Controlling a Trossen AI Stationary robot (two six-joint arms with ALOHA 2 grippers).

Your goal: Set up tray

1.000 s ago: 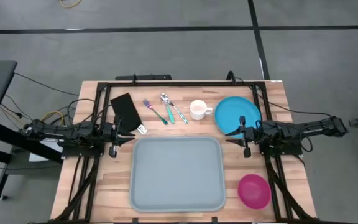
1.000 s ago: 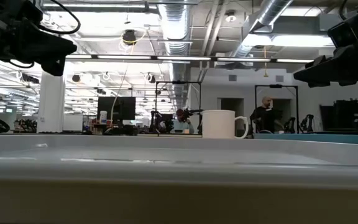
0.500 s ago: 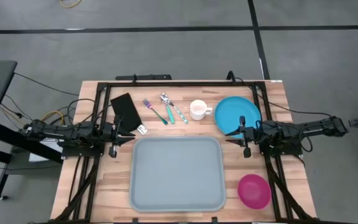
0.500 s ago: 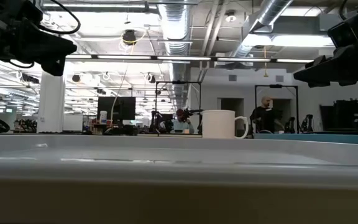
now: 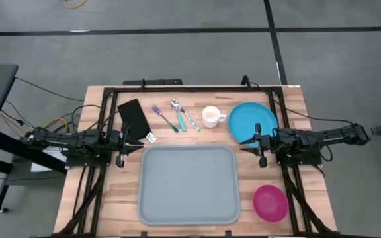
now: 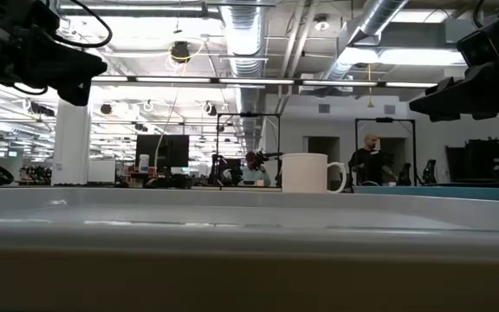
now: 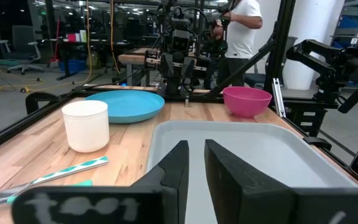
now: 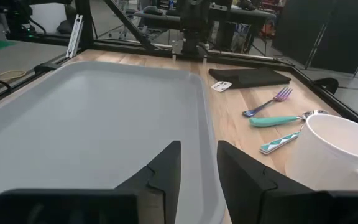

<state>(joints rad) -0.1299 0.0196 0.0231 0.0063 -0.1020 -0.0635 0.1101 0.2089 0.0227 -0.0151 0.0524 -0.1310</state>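
Observation:
The grey-blue tray (image 5: 187, 185) lies flat on the table's near middle and holds nothing; it fills the ground ahead in the left wrist view (image 7: 247, 155) and the right wrist view (image 8: 86, 118). My left gripper (image 5: 136, 144) hovers at the tray's far left corner, open by a narrow gap (image 7: 196, 146). My right gripper (image 5: 247, 145) hovers at the tray's far right corner, open by a narrow gap (image 8: 199, 146). Neither touches anything.
Along the far side lie a black napkin (image 5: 134, 116), a purple-handled fork (image 5: 165, 119), two spoons (image 5: 184, 116), a white mug (image 5: 211, 116) and a round blue plate (image 5: 252, 122). A pink bowl (image 5: 270, 202) sits right of the tray. A person stands beyond the table (image 7: 241, 31).

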